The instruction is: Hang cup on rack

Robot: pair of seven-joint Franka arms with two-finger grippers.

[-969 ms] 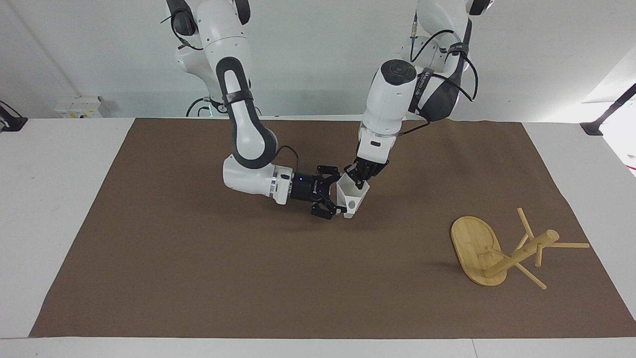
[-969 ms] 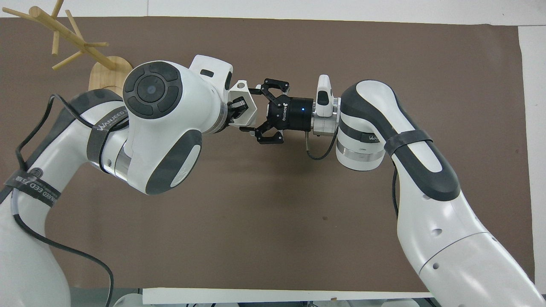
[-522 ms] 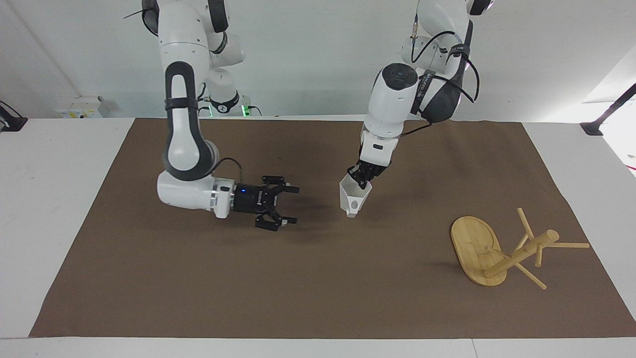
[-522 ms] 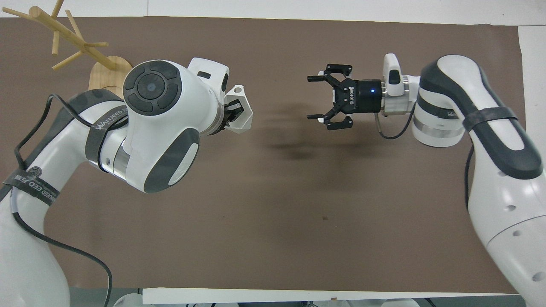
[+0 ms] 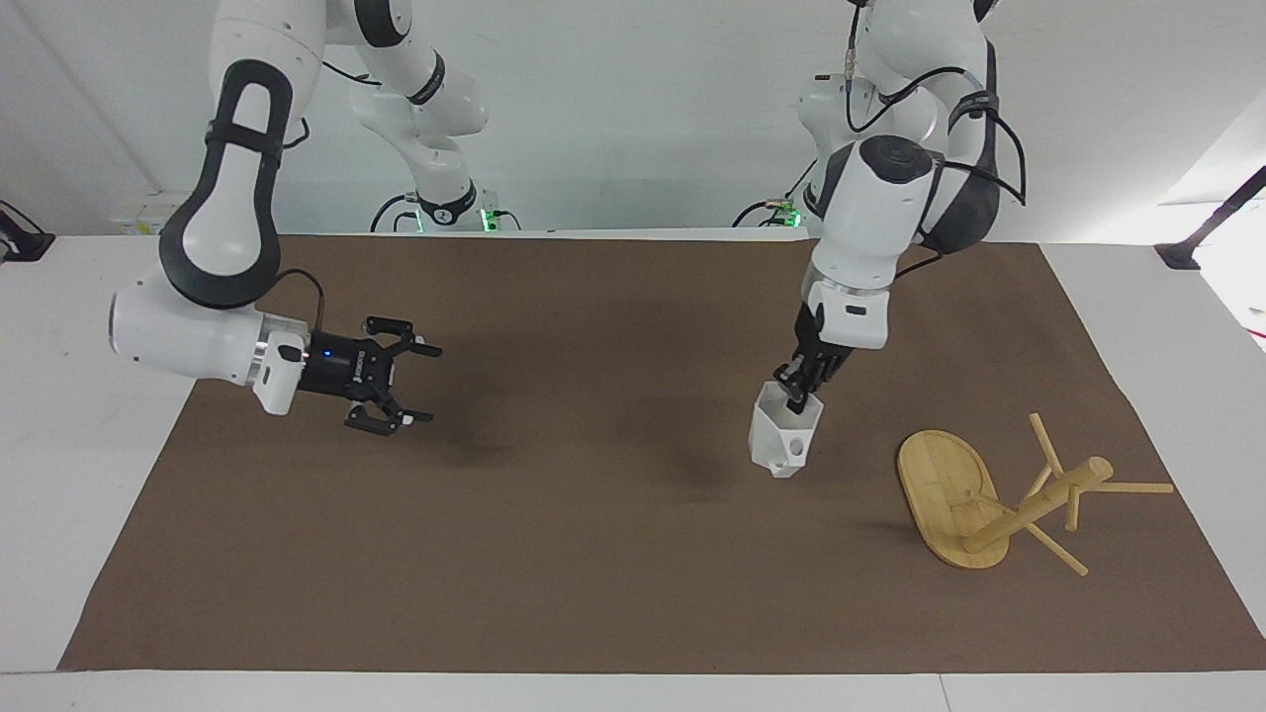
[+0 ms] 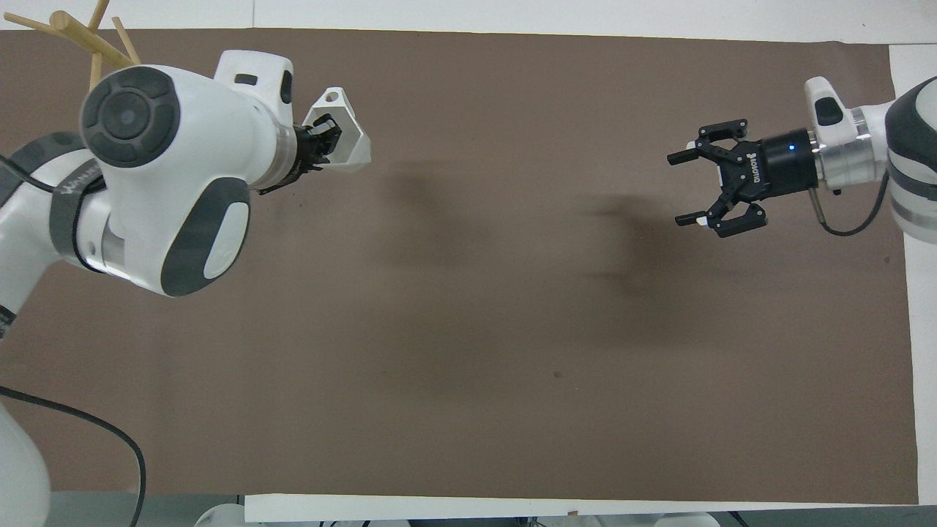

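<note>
Your left gripper has the cup clenched by its rim, fingertips pinched on the wall at the mouth, and carries it in the air over the brown mat toward the left arm's end of the table. The cup hangs below the gripper, mouth up and somewhat tilted, with a hole of its handle part showing on the side turned to the facing camera. So the pick-up is done and the carry is under way.

The rack is not reached yet. It stands on its oval base near the left arm's end of the mat, and the cup is near it but clearly apart, with bare mat between the two in the facing view. In the overhead view the left arm hides most of the rack; only the top of its post and some pegs show past the arm.

Your right gripper is released, jaws spread wide and empty, held over the mat at the right arm's end; that arm is moving away.

What is left, as I judge it: bring the cup over to a peg, line up the handle opening with the peg tip, slide it on, then let go. The pegs are thin and the handle holes small, so alignment looks like the hard part.
</note>
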